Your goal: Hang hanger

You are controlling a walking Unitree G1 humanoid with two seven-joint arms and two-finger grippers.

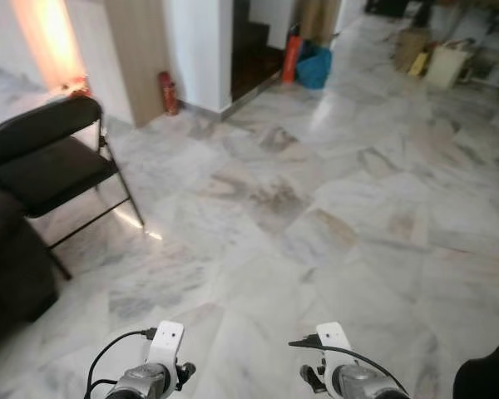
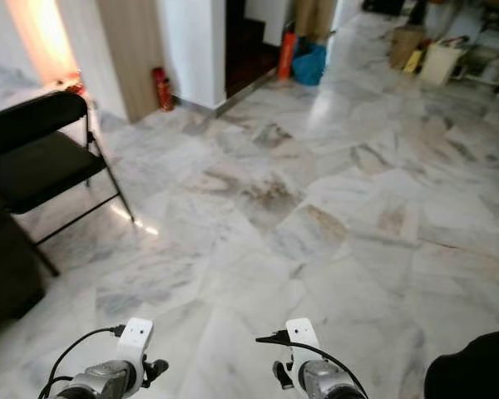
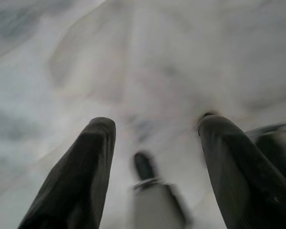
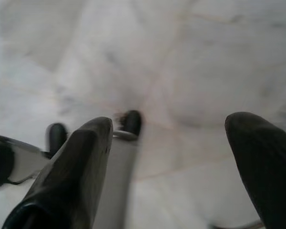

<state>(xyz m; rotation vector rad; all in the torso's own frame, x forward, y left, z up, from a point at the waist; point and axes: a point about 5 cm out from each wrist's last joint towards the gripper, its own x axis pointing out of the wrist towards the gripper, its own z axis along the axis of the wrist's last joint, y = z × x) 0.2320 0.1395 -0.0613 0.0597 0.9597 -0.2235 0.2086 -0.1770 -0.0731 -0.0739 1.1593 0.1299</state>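
My left arm [image 1: 154, 376] and right arm [image 1: 353, 381] hang low at the bottom of the eye views, over a marble floor [image 1: 316, 216]. In the left wrist view, my left gripper [image 3: 155, 126] is open, its two black fingers [image 3: 93, 157] spread wide with blurred floor and a blurred white-and-black object between them. My right gripper [image 4: 169, 124] is also open, and its fingers [image 4: 81, 162] hold nothing. Both point down at the floor.
A black folding chair [image 1: 46, 162] stands at the left, with a dark bulky seat [image 1: 8, 266] in front of it. A red fire extinguisher [image 1: 168, 91] stands by a wall corner. Another extinguisher [image 1: 292, 56], a blue bag [image 1: 314, 66] and boxes [image 1: 437, 58] are farther back.
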